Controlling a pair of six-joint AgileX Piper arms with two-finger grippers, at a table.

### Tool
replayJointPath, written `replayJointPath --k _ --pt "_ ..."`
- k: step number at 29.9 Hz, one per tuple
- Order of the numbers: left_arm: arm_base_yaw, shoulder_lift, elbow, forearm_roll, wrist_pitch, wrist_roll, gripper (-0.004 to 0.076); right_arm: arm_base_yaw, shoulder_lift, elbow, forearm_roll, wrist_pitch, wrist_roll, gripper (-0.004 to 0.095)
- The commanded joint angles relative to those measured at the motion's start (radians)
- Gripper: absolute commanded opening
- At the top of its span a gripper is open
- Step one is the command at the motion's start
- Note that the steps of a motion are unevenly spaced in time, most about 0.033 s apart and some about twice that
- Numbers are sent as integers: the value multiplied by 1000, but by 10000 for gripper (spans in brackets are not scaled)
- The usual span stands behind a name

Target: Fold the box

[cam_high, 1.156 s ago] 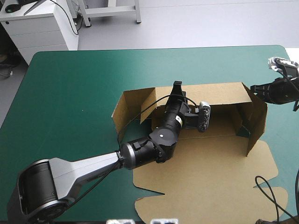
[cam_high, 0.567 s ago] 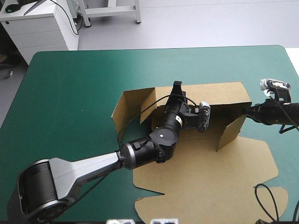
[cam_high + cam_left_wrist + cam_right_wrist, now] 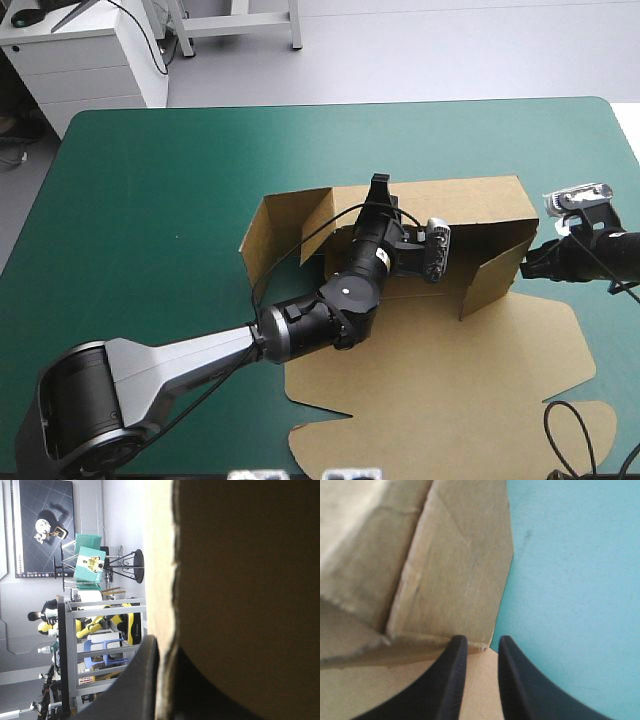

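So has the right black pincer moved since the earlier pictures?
Yes. The right pincer has shifted toward the teal-green table's near edge and inward, toward the brown cardboard box.

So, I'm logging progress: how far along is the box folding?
Done: the back wall and left wall stand up. In hand: the left gripper pinches the back wall, while the right gripper sits at the right flap, which leans inward. Left: tucking that flap and dealing with the big front panel, which lies flat.
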State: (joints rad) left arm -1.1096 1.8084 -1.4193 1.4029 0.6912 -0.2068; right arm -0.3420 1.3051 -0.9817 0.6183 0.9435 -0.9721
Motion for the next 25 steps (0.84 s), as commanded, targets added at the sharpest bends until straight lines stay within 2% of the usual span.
replayJointPath --k 1,8,14,17,22,25 --pt "-2 -48 -21 14 2 -21 -8 3 -33 -20 62 49 -134 449" --pt "-2 -48 -21 14 2 -21 -8 3 -33 -20 101 45 -209 468" --pt "-2 -48 -21 14 2 -21 -8 3 -29 -20 142 -48 -235 468" --pt "-2 -48 -21 14 0 -21 -8 3 -11 -20 203 -67 -263 468" --pt "-2 -48 -21 14 -6 -17 -8 6 40 -20 368 -57 -361 441" --pt "-2 -48 -21 14 -6 -17 -8 5 68 -20 396 -41 -408 441"
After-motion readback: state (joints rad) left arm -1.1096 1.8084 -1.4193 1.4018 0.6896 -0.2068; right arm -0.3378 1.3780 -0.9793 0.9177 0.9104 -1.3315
